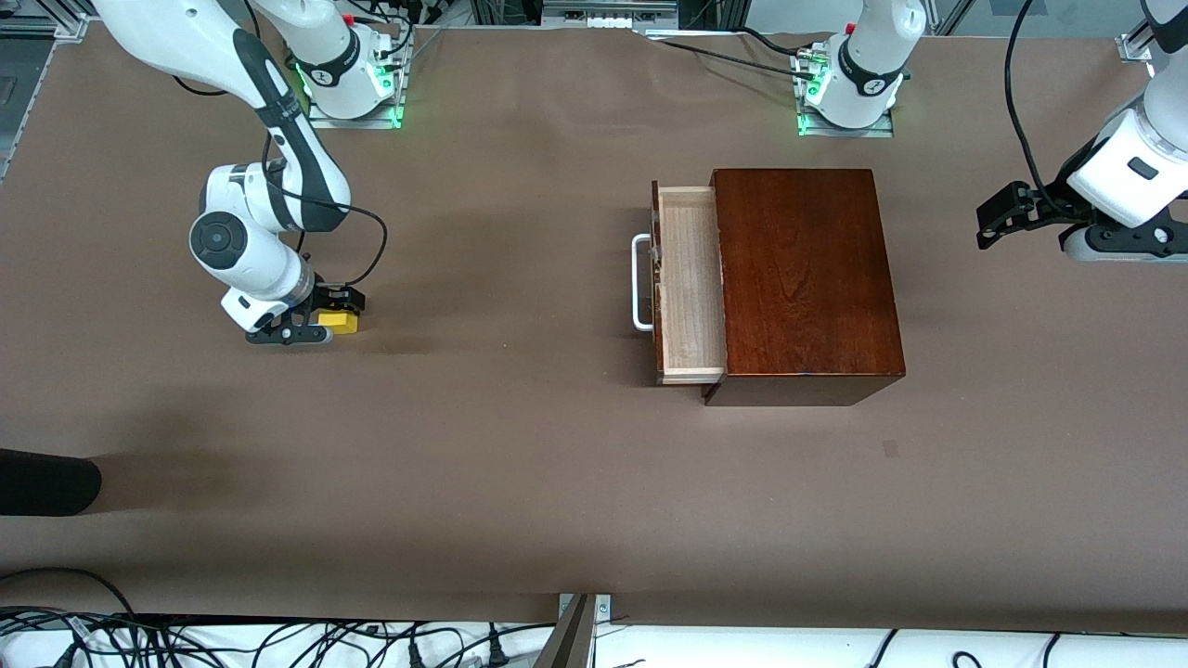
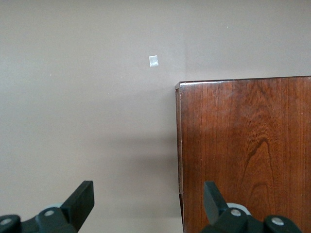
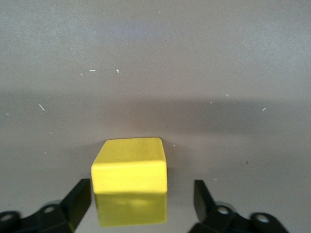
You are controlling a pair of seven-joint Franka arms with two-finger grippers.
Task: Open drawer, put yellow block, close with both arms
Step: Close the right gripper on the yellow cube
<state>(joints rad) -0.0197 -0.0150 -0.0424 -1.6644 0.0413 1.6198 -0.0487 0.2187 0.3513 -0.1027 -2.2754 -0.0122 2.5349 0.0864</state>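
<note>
R gripper down at table, fingers wide, either side of yellow block, gaps visible. Block at 9 o'clock from drawer, which is pulled out. L gripper waits, wide, unladen.

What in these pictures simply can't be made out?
- Drawer interior, front view: the wooden box covers all but the pulled-out part.
- Yellow block, right wrist view: its lower part is cut off by the edge.
- Left hand, left wrist view: only the fingertips show.
</note>
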